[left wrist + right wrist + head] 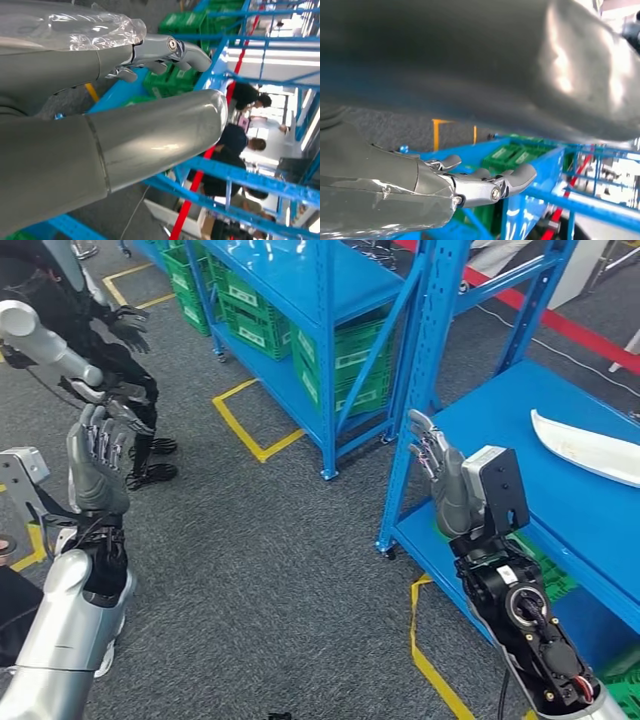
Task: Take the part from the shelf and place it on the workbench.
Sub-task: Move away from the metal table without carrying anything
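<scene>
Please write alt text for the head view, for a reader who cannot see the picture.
Both robot hands are raised and hold nothing: the left hand over grey floor, the right hand beside a blue shelf. A long white part lies on the shelf. Green crates fill a further rack.

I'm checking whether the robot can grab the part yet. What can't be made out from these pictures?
- White part on the blue shelf: head view, its far end cut off by the picture's right edge.
- Right hand: its palm side faces away in the head view.
- Left hand: the thick grey thumb hides much of the left wrist view.
</scene>
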